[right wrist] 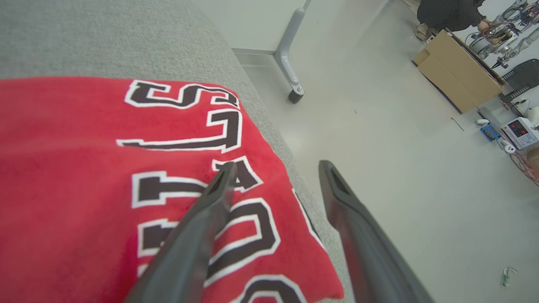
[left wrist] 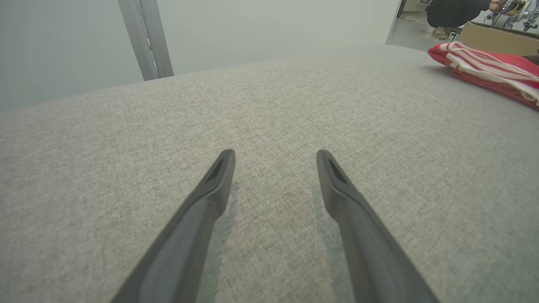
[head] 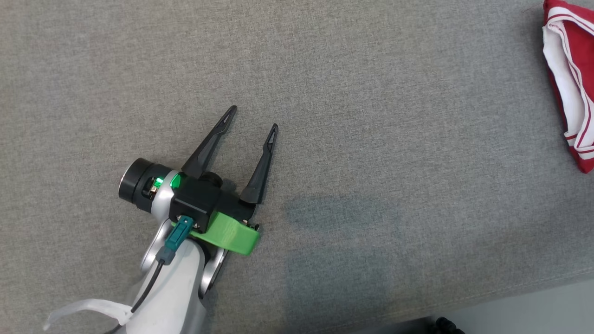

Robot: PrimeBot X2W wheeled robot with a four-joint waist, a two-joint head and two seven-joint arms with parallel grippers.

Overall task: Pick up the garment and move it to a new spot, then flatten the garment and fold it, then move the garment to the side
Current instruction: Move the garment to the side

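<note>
On table (head: 325,139), garment (head: 568,83) (folded), box (right wrist: 461,78) beyond

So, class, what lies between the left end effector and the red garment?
Nothing lies there: bare grey table cover runs from the left end effector to the garment, plain in the head view.

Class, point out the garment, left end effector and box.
garment (right wrist: 63,168), right wrist view, red cloth.
left end effector (head: 253,118), head view, between fingertips.
box (right wrist: 459,71), right wrist view, brown face.

head: top-down | wrists: close, oblique | all share: garment (head: 571,79)
</note>
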